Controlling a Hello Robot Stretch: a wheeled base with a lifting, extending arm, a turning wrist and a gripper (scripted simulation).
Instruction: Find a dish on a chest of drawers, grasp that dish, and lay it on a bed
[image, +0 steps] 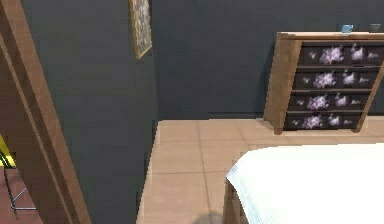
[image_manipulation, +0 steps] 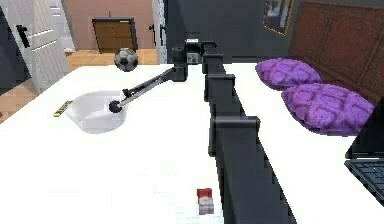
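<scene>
At the arm side view's left, a small yellowish thing (image_manipulation: 62, 108) lies on the bed (image_manipulation: 120, 170). Just right of it the white dish (image_manipulation: 88, 118) sits on the white cover. My hand (image_manipulation: 122, 101) reaches the dish's right rim, and I cannot tell whether I am grasping it or have let it go. I judge the dish should rest flat, well in from the bed's edge. Then my arm (image_manipulation: 232, 110) should draw straight back without dragging the rim. The purple pillows (image_manipulation: 318, 102) lie close together on the right.

Arm (image_manipulation: 236, 135) stretched out; hand (image_manipulation: 119, 100) seemingly angled downward.
</scene>
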